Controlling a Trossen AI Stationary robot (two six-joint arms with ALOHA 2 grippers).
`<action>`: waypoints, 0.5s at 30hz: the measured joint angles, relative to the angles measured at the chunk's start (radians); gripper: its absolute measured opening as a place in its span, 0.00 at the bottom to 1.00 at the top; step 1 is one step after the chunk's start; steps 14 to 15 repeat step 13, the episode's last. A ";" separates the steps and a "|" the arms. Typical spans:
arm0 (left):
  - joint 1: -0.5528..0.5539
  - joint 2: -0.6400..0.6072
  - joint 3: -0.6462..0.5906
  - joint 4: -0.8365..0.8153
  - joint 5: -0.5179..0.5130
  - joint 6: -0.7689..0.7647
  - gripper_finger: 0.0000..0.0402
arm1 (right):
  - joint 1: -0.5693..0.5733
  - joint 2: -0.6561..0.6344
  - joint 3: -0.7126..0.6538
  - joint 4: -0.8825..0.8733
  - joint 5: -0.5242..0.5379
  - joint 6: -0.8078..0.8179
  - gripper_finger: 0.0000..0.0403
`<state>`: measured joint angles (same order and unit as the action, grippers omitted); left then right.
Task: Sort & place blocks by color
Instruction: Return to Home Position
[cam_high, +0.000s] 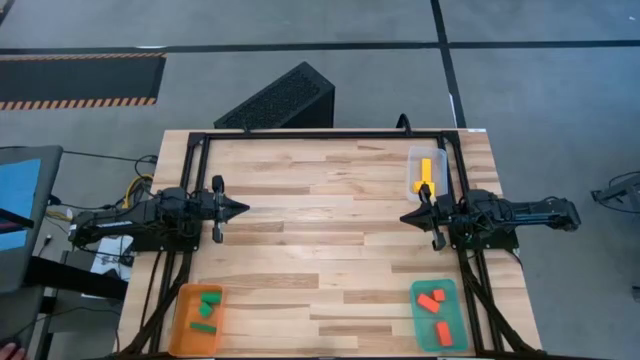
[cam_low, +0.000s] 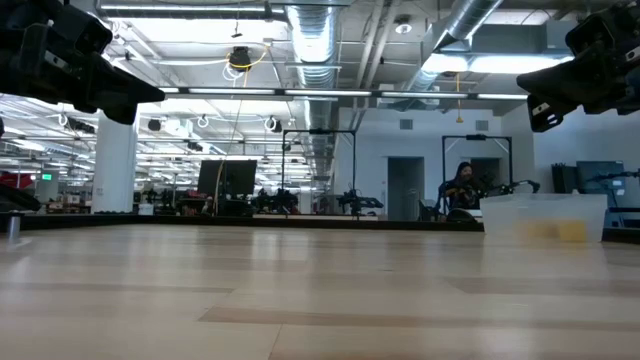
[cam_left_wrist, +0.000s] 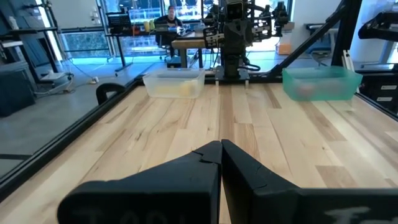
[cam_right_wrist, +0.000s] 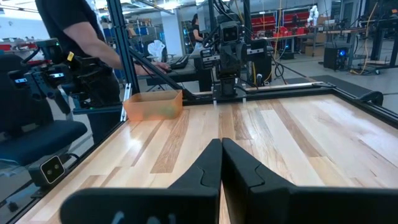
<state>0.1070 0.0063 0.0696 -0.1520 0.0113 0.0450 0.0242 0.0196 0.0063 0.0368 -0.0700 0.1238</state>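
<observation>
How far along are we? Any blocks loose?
Sorting looks done: green blocks lie in the orange tray, red blocks in the teal tray, yellow blocks in the clear tray; none loose on the table. In hand: nothing; left gripper and right gripper are shut, empty, at the table's sides. Left: nothing visible.

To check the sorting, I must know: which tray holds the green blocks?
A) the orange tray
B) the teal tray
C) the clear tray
A: the high view shows the green blocks lying inside the orange tray.
</observation>
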 joint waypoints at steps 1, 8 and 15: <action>0.000 0.000 0.000 0.000 0.000 -0.003 0.00 | 0.000 0.000 0.000 0.000 0.000 0.000 0.06; 0.000 0.000 0.000 0.000 0.000 -0.005 0.00 | 0.000 0.000 0.000 0.000 0.000 0.000 0.06; 0.000 0.000 0.000 0.000 0.000 0.001 0.00 | 0.000 0.000 0.000 0.000 0.000 0.000 0.06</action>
